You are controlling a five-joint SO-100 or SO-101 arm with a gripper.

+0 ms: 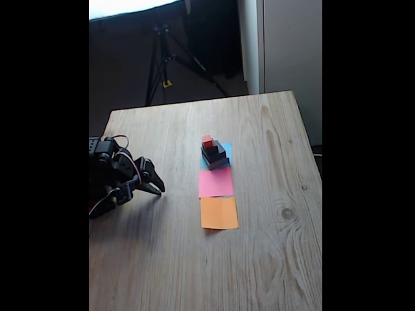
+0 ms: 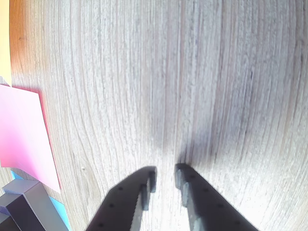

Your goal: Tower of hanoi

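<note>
Wood-grain tabletop (image 1: 259,259), pale, knots toward right edge in fixed view; dark backdrop behind w/ tripod (image 1: 162,58) and a light wall panel at upper right.

Item 1 — tower of hanoi (image 1: 214,154): stacked, four tiers. Red cube (image 1: 207,139) on top, small black cube (image 1: 211,149) under it, black slab below, grey slab (image 1: 219,163) at base. Stands on blue paper square (image 1: 227,150), far end of the paper row in fixed view. In wrist view the stack's lower corner shows at bottom left (image 2: 29,204).

Item 2 — pink paper square (image 1: 215,182), just nearer than the blue; flat, bare. Wrist view: at left edge (image 2: 24,134).

Item 3 — orange paper square (image 1: 219,212), nearest of the three, bare.

Item 4 — arm (image 1: 110,172), black, w/ cables, at left edge of fixed view, low over the tabletop. Tool (image 2: 164,178) points toward the paper row, well apart from the stack. Fingers (image 2: 144,192) parted by a narrow gap, nothing between them — tips close to the wood, contact can't be told.
</note>
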